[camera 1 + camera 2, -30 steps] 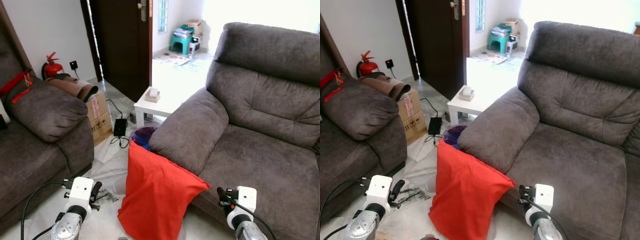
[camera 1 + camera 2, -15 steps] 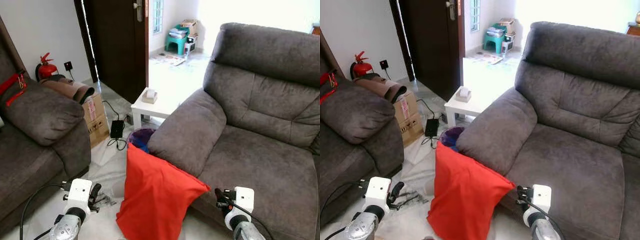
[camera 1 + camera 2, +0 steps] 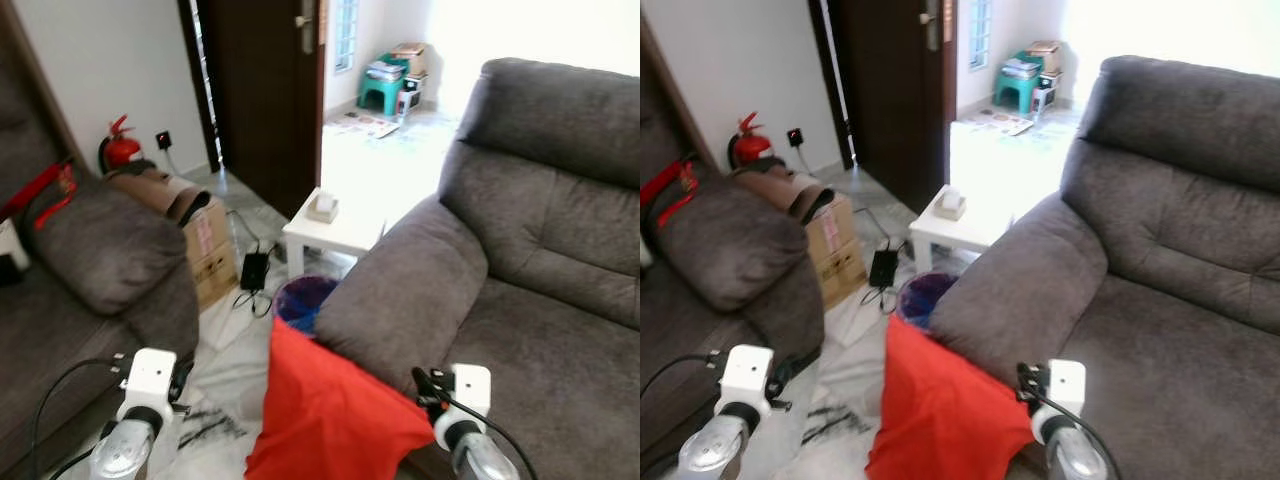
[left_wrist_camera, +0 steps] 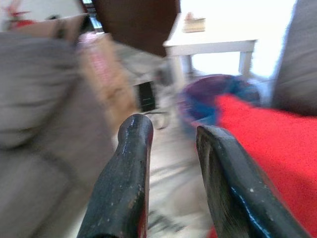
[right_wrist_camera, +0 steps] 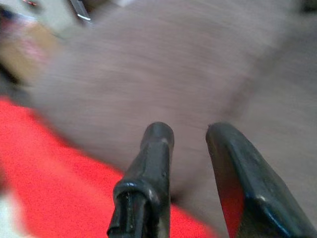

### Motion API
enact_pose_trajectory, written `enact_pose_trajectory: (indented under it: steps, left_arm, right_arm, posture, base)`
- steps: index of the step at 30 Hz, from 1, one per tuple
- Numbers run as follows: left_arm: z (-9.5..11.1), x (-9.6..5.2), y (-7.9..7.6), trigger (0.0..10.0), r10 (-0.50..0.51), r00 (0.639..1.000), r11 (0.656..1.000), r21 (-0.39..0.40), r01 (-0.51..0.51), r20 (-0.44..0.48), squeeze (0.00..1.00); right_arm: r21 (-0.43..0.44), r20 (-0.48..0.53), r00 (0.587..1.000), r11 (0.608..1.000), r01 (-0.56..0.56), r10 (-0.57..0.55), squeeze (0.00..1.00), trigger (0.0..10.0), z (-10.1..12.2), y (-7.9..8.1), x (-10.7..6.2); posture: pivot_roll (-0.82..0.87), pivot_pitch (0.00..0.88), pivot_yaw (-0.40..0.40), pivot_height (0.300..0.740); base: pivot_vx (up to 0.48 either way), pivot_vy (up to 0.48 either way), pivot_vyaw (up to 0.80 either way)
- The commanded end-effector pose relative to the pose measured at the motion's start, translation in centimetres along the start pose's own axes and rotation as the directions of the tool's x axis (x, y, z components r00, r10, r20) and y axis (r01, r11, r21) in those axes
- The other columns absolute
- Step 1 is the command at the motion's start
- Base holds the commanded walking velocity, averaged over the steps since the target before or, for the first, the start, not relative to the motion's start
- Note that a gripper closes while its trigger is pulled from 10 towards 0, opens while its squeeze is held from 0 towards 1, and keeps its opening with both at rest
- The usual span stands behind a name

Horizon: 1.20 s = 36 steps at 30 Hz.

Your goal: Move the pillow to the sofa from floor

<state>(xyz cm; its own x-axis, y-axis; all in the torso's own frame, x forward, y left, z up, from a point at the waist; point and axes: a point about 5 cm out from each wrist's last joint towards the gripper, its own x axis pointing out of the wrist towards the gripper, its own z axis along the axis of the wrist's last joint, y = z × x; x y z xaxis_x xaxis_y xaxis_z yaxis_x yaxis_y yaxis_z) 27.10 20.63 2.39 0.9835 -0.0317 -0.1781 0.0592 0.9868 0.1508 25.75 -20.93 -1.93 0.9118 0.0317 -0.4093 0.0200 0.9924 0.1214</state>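
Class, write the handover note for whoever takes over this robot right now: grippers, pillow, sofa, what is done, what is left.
Left gripper: open, holding nothing, low beside the pillow.
Right gripper: open, holding nothing, facing the sofa's armrest.
Red pillow: standing on the floor, leaning against the grey sofa below its armrest, with a bin behind it.
Done: robot stands facing the pillow, one arm on either side.
Left: grasp the pillow, lift it, set it on the sofa seat.

Bright sun pours in past the open door (image 3: 265, 85) and makes the floor (image 3: 375, 175) glare white. Both wrist pictures are blurry; the head pictures are a bit soft.
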Motion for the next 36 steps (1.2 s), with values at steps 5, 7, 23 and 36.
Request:
enact_pose_trajectory:
  steps: [5,7,23,36]
  left_arm:
    - [-0.4,-0.4,1.4,10.0,0.018,0.999,1.0,0.021,-0.017,-0.03,0.0]
    - [-0.5,-0.5,1.4,10.0,0.015,0.999,1.0,0.018,-0.015,-0.033,0.0]
    - [-0.9,-1.4,2.0,10.0,0.015,0.999,0.999,0.033,-0.014,-0.048,0.0]
    - [-0.9,-1.6,1.9,10.0,0.001,0.999,0.999,0.047,0.001,-0.05,0.0]
  right_arm:
    - [-0.015,-0.022,1.0,1.0,-0.002,0.001,0.88,10.0,0.5,0.6,0.7]
    - [-0.026,-0.037,0.999,1.0,0.014,-0.015,1.0,10.0,0.4,0.0,0.5]
    - [-0.438,-0.247,0.911,0.801,-0.408,0.329,1.0,10.0,2.4,-2.8,-0.5]
    - [-0.53,-0.462,0.778,0.571,-0.627,0.426,1.0,10.0,-0.5,0.0,-1.1]
  posture:
    - [0.12,0.034,-0.008,0.656]
    - [0.13,0.039,-0.01,0.656]
    - [0.12,0.06,-0.008,0.656]
    - [0.14,0.083,-0.006,0.656]
  base:
    - [0.054,0.0,0.0]
    - [0.0,0.0,0.0]
    - [0.0,0.0,0.0]
    - [0.0,0.0,0.0]
